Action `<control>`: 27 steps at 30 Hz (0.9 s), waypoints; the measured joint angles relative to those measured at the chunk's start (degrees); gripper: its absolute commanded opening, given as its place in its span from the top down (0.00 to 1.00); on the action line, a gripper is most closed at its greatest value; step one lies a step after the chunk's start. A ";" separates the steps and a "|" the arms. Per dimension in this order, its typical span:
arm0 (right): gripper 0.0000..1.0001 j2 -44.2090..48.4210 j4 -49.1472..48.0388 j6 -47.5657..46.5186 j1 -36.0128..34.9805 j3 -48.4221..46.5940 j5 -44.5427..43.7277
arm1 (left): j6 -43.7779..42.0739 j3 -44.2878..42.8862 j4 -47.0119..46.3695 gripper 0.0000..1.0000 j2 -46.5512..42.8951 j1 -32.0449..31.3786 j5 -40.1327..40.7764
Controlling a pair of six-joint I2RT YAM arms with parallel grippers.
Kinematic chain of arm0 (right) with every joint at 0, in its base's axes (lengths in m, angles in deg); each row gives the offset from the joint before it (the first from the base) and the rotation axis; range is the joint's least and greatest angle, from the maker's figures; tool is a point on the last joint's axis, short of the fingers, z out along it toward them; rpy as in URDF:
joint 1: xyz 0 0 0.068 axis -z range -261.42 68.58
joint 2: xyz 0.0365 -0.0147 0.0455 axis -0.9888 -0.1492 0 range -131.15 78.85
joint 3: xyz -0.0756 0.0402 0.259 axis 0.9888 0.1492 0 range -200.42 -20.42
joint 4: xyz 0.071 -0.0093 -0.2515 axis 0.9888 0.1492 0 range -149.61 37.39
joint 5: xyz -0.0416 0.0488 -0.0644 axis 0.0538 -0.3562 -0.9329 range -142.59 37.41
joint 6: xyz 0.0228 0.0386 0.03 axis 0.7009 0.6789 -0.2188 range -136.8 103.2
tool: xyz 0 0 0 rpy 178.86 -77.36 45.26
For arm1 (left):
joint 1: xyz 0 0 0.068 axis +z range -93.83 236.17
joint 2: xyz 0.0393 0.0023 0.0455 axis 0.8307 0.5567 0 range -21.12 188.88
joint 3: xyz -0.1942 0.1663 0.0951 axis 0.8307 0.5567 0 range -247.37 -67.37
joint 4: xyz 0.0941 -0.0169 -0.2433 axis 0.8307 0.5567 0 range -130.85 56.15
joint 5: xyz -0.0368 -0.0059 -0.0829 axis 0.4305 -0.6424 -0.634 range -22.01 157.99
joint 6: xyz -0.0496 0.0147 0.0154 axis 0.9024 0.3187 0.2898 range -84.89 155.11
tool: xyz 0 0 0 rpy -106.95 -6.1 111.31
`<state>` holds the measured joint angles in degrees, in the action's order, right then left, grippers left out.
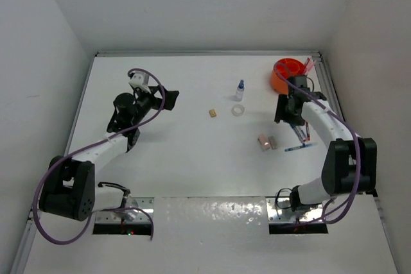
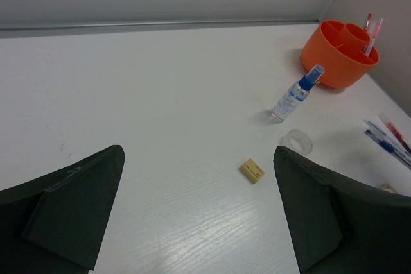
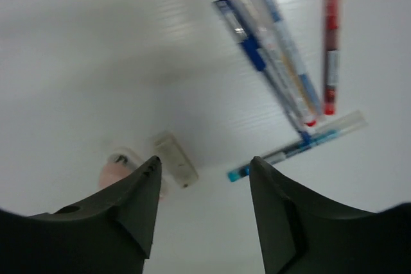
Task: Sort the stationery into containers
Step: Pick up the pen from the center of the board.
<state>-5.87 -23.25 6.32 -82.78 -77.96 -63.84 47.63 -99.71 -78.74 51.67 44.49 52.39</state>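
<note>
Pens (image 3: 255, 56) lie fanned, long axes roughly 11-to-5 o'clock; table (image 3: 96, 49) open toward 9. Right gripper (image 3: 204, 166) and left gripper (image 2: 199, 152) gape, empty.

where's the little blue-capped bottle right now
In the top view the bottle stands right of centre toward the far side of the table, just beyond the tape ring and left of the orange tub.

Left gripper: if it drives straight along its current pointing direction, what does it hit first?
Can't be told from these views. Depth is unclear over the table ahead of the left gripper, so what it would hit first stays open.
</note>
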 measured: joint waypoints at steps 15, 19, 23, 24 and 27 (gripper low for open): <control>0.29 -1.38 0.07 -10.51 -14.97 4.87 8.13 | -0.70 0.44 3.89 0.00 -3.19 -1.88 0.13; 0.38 -0.15 -1.25 -10.08 -14.47 5.88 7.74 | -0.72 0.44 4.76 0.00 -3.37 -1.90 0.09; 0.58 1.18 -1.62 -6.58 -7.91 6.21 7.80 | -0.85 0.44 4.81 0.00 -3.56 -1.90 0.09; 0.59 1.14 -1.60 -5.60 -5.99 6.19 7.37 | -0.90 0.44 4.79 0.00 -3.56 -1.90 0.09; 0.64 -0.70 0.68 -3.80 -0.74 4.35 4.31 | -0.92 0.44 4.79 0.00 -3.58 -1.90 0.04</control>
<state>-6.57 -22.58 2.51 -83.53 -73.61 -59.53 46.71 -99.27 -73.96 48.09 42.59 52.44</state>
